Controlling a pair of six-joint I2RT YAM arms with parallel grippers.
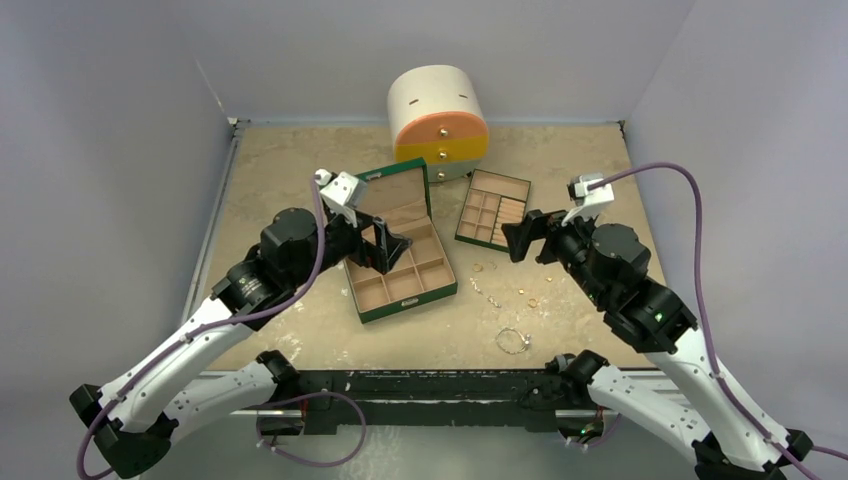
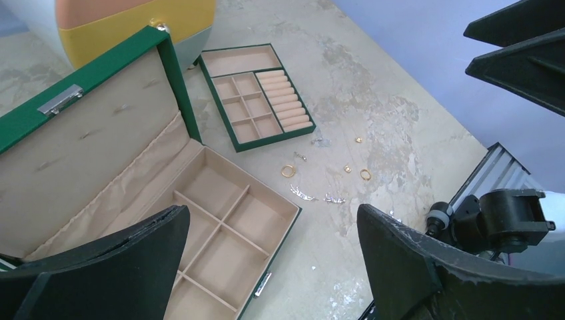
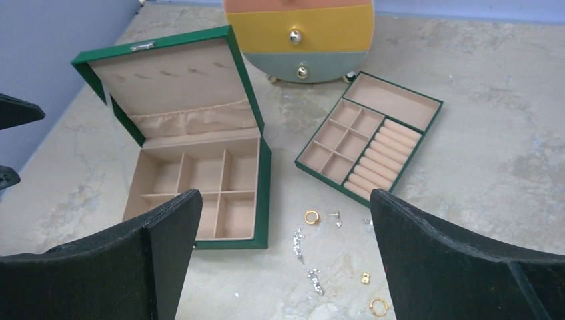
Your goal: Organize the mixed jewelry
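Jewelry scattered on table, beside green box, divided tray

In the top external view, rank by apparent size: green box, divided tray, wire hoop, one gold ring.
Largest to smallest:
1. green box, lid open
2. divided tray
3. wire hoop
4. gold ring, barely a speck

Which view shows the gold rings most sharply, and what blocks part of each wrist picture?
Top external: soft, even light, no glare, but the gold rings are mere specks. Left wrist: rings crisp, dark jaws block both lower corners. Right wrist: likewise, with the silvery chain sharp between the jaws.
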